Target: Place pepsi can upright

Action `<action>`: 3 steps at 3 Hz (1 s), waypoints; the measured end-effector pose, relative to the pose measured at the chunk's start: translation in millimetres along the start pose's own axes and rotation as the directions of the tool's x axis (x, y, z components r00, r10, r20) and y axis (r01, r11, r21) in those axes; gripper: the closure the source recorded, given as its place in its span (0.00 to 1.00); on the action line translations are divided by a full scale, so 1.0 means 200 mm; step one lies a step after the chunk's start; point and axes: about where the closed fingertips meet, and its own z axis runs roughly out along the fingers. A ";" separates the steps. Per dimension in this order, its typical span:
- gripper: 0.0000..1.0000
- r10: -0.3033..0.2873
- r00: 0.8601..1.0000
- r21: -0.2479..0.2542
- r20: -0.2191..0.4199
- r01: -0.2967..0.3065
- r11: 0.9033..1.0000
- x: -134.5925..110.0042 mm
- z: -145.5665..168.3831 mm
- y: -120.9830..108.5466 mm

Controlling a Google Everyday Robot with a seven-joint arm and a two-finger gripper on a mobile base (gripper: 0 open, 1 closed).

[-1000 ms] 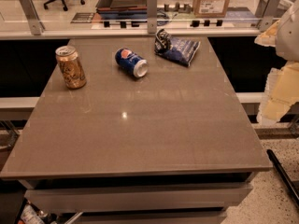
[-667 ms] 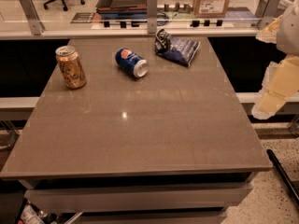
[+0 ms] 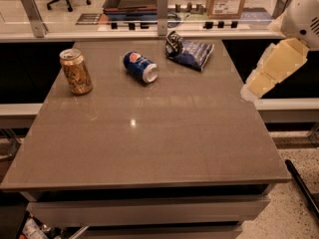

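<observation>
Near the bench's [image 3: 149,148] far edge, the pepsi can [image 3: 140,66] lay on its side. A gold-tan can [image 3: 76,71] stood toward the left edge, a dark blue snack bag [image 3: 190,50] toward the far right corner. Beyond the right edge hung the gripper [image 3: 269,73]; it was parted wide.

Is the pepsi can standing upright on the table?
No, the pepsi can lies on its side on the table, and the gripper hangs beside the table's right edge, apart from the can.
</observation>
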 end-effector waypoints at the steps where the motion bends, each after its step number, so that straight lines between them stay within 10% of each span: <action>1: 0.00 0.077 0.997 0.028 0.022 -0.077 0.997 -0.15 0.05 -0.05; 3: 0.00 0.108 0.993 0.099 -0.037 -0.104 0.990 -0.37 0.04 -0.20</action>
